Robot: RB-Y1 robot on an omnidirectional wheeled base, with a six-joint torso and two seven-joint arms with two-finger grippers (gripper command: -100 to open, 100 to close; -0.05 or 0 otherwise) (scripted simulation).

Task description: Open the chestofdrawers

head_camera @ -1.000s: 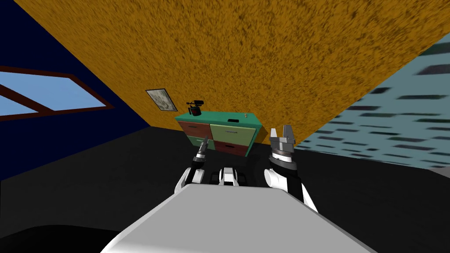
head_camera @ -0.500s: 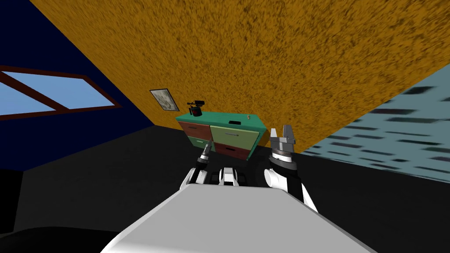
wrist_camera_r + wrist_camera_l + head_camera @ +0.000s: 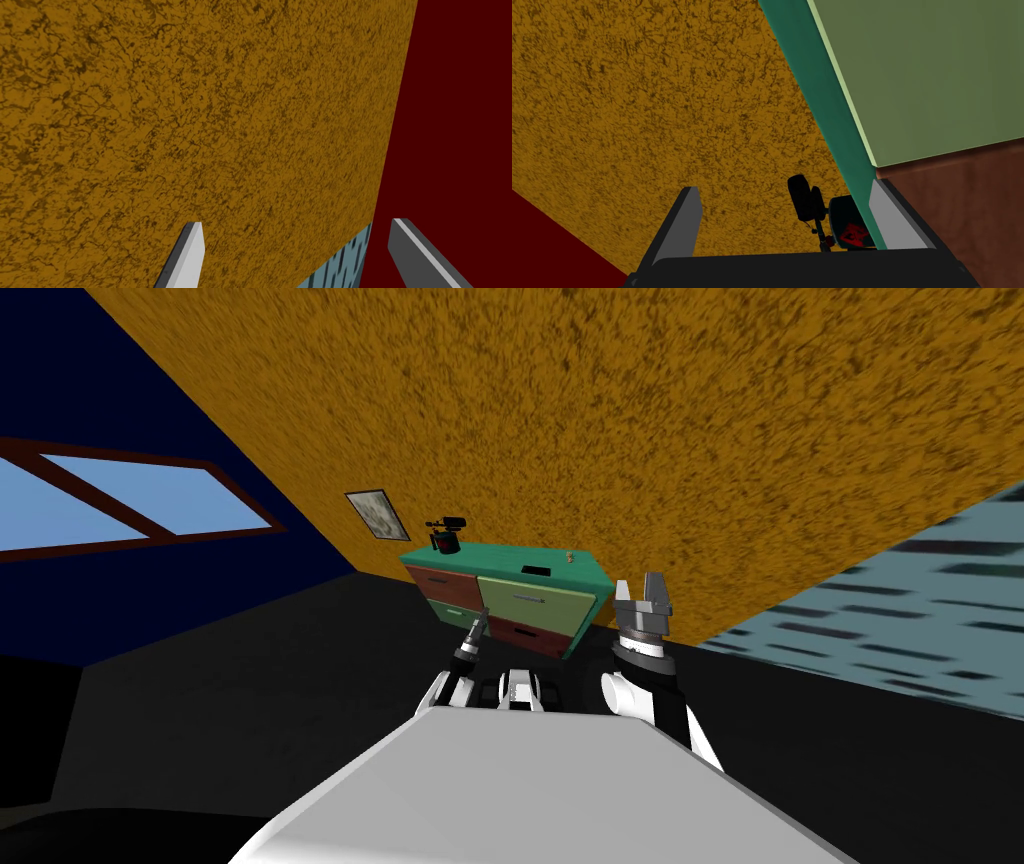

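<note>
The chest of drawers [image 3: 505,560] has a teal top and frame, and it stands against the orange wall ahead of me. Its fronts are brown [image 3: 440,582], light green [image 3: 535,598], green and brown, and all look shut. My left gripper [image 3: 479,622] reaches toward the middle of the chest front and is open. In the left wrist view the left gripper [image 3: 784,220] has nothing between its fingers; beyond it lie the light green front [image 3: 932,75], the teal frame edge [image 3: 822,110] and a brown front [image 3: 977,200]. My right gripper [image 3: 641,589] is raised to the right of the chest, open and empty.
A black and red object [image 3: 445,536] stands on the chest's top at its left end, also in the left wrist view [image 3: 832,215]. Two small items [image 3: 535,568] lie further along the top. A framed picture [image 3: 377,514] hangs left of the chest. Dark floor lies between me and the chest.
The whole view has turned a little, so I have moved. My left gripper has moved right and a little back or down. The right arm holds its pose.
</note>
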